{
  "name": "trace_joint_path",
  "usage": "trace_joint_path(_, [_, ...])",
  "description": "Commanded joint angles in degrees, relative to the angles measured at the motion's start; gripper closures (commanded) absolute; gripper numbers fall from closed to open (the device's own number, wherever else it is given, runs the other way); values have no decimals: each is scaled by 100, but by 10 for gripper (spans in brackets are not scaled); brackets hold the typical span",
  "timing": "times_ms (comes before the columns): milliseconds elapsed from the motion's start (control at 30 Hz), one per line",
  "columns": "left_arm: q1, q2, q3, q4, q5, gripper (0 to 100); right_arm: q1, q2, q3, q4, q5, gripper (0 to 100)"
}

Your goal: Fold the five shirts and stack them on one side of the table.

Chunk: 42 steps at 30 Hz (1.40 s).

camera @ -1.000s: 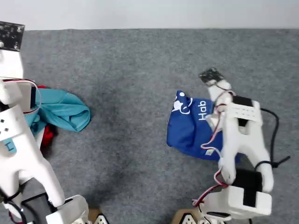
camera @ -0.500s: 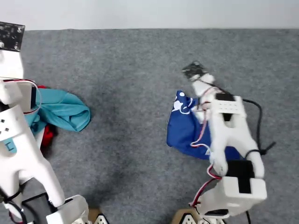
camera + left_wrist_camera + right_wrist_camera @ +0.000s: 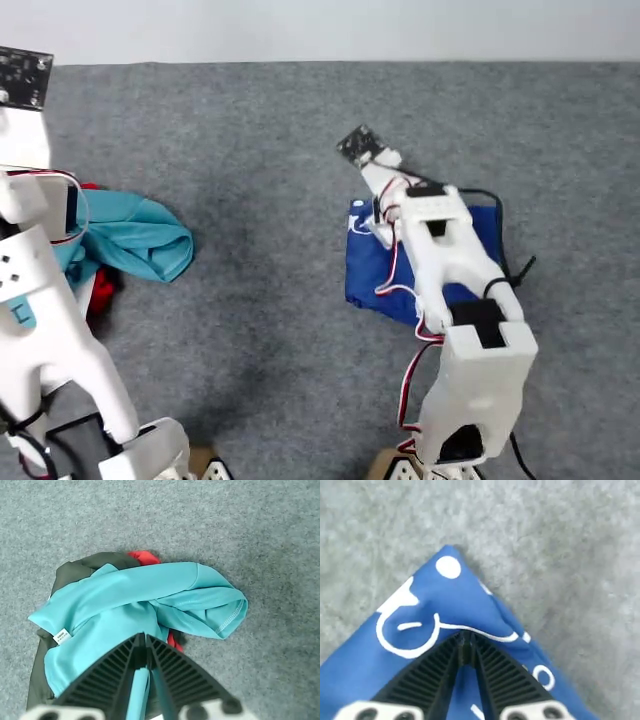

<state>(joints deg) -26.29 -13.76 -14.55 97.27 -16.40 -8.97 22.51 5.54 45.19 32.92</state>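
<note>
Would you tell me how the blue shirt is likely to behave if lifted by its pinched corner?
Probably floppy: the blue shirt lies creased and folded on itself, so it should drape below the right gripper. Likely light, being thin fabric. It may drag on the grey carpet.
</note>
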Motion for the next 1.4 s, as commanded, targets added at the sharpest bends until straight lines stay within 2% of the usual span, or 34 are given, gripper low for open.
trace_joint_path(0, [-18, -193, -4, -97, -53, 995, -13, -295, -941, 1068, -387, 984])
trace_joint_path(233, [-35, -202, -22, -97, -62, 995, -57, -998, -1152, 2563, -677, 984])
trace_joint_path(400, [-26, -202, -4, -97, -62, 995, -365, -1165, -1143, 3521, -914, 984])
trace_joint_path(500, [-18, -202, -4, -97, -62, 995, -681, -910, -1134, 3468, -932, 984])
trace_joint_path(733, [-18, -193, -4, -97, -62, 995, -1103, 646, -1292, 2343, -1415, 987])
trace_joint_path(900, [-18, -185, -4, -97, -62, 995, -1209, 725, -2075, 2958, -1433, 987])
trace_joint_path(1067, [-18, -193, -4, -97, -62, 995, -919, 268, -2787, 3908, -1433, 987])
trace_joint_path(1267, [-18, -193, -4, -97, -62, 995, -101, -119, -2901, 4558, -1433, 977])
trace_joint_path(1367, [-18, -185, -4, -97, -62, 995, 382, -163, -2901, 4690, -1433, 881])
